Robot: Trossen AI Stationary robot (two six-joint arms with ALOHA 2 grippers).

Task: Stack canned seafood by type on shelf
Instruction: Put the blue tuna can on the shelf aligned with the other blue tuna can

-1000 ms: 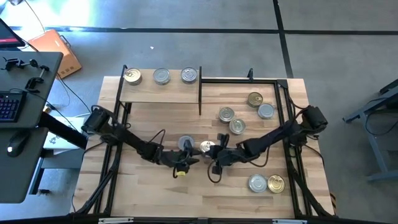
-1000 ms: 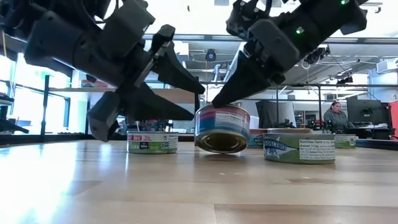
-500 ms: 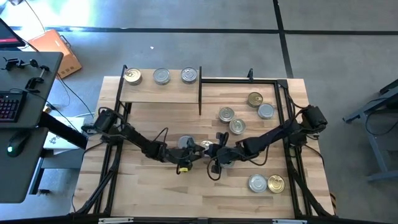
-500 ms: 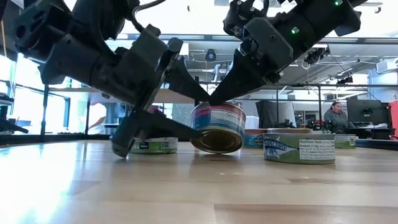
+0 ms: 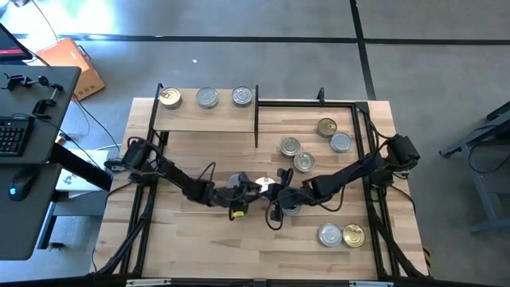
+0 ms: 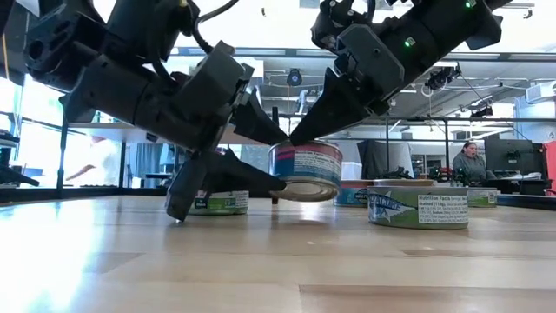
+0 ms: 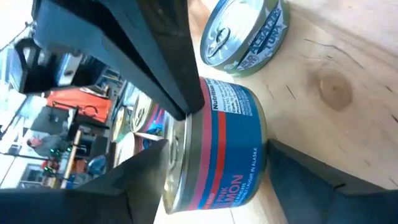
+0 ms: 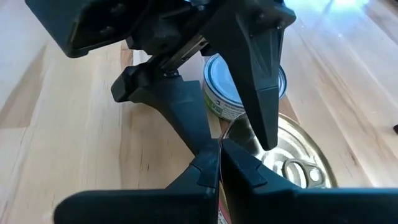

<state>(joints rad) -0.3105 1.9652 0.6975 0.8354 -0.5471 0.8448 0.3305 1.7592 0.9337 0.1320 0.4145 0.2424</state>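
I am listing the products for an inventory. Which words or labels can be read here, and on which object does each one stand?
"Nutrition" and "MON": on the blue and red tin between the fingers of the left pincer.
"TUNA": on the green tin beyond it.
"Nutrition Facts": on the tin at the right in the low view.
All smaller print is too blurred to read.
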